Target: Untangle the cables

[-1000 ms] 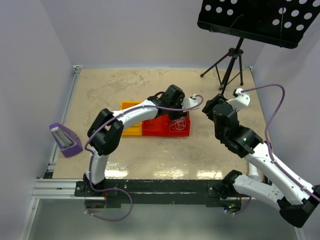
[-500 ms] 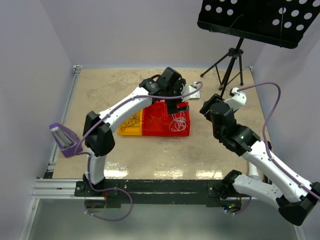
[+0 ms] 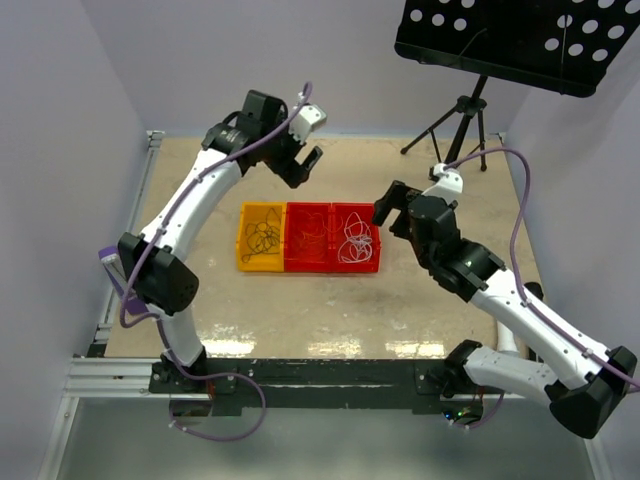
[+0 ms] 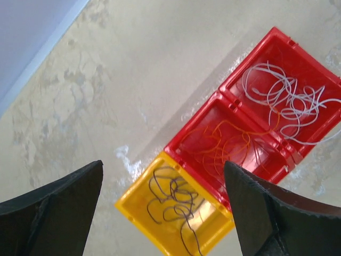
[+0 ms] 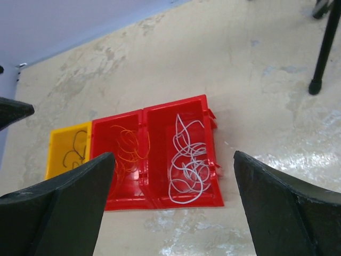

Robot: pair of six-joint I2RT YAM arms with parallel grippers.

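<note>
Three bins sit in a row mid-table. The yellow bin (image 3: 246,240) holds black cables (image 3: 265,234). The middle red bin (image 3: 292,262) holds orange-red cables (image 3: 310,238). The right red bin (image 3: 376,250) holds white cables (image 3: 353,240). My left gripper (image 3: 301,166) is open and empty, raised above the table behind the bins. Its view looks down on the black (image 4: 176,200), orange (image 4: 230,141) and white (image 4: 285,96) cables. My right gripper (image 3: 391,213) is open and empty, just right of the bins. Its view shows the white cables (image 5: 189,160), orange cables (image 5: 128,146) and black cables (image 5: 73,149).
A black music stand (image 3: 520,40) on a tripod (image 3: 460,130) stands at the back right; one leg shows in the right wrist view (image 5: 325,48). A purple holder (image 3: 130,280) sits at the table's left edge. Walls close in the left, back and right.
My left arm has lifted off the bins and swung up to the back left, uncovering them. My right gripper has shifted a little left, towards the bins.
</note>
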